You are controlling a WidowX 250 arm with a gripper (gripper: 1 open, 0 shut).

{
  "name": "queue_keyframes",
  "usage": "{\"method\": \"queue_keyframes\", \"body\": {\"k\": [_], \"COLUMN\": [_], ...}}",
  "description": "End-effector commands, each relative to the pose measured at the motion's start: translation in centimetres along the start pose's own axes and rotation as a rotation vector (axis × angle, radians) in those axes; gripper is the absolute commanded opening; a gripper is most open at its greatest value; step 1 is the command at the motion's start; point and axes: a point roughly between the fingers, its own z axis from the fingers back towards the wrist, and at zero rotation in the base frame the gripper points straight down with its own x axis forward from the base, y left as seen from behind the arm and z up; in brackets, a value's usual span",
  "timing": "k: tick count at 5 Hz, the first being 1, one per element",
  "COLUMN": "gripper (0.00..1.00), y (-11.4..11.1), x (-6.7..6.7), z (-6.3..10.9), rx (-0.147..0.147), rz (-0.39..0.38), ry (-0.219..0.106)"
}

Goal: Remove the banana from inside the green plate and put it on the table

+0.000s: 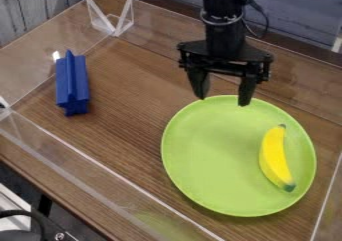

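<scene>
A small yellow banana [277, 157] lies on the right side of the large lime-green plate [214, 165], which rests on the dark wood-grain table [134, 95]. My black gripper [226, 92] points straight down over the plate's far rim, up and to the left of the banana. Its two fingers stand wide apart and open, with nothing between them. A clear gap separates the gripper from the banana.
A blue rectangular block [72, 83] lies at the left of the table. Low clear acrylic walls [80, 175] border the tabletop, with a clear folded piece [110, 17] at the back left.
</scene>
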Motion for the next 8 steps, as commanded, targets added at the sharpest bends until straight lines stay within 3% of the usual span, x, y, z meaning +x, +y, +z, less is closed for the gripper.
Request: {"method": "queue_keyframes", "body": {"k": [1, 3, 6, 8], "gripper": [1.00, 1.00, 1.00, 1.00], "y": [-0.7, -1.0, -2.9, -5.6], "x": [0.9, 1.3, -0.2, -1.6], "z": [0.9, 1.0, -0.3, -1.2], "rx": [-0.020, -0.025, -0.026, -0.038], "rz": [-0.022, -0.052, -0.058, -0.076], "ry": [-0.043, -0.045, -0.005, -0.005]}}
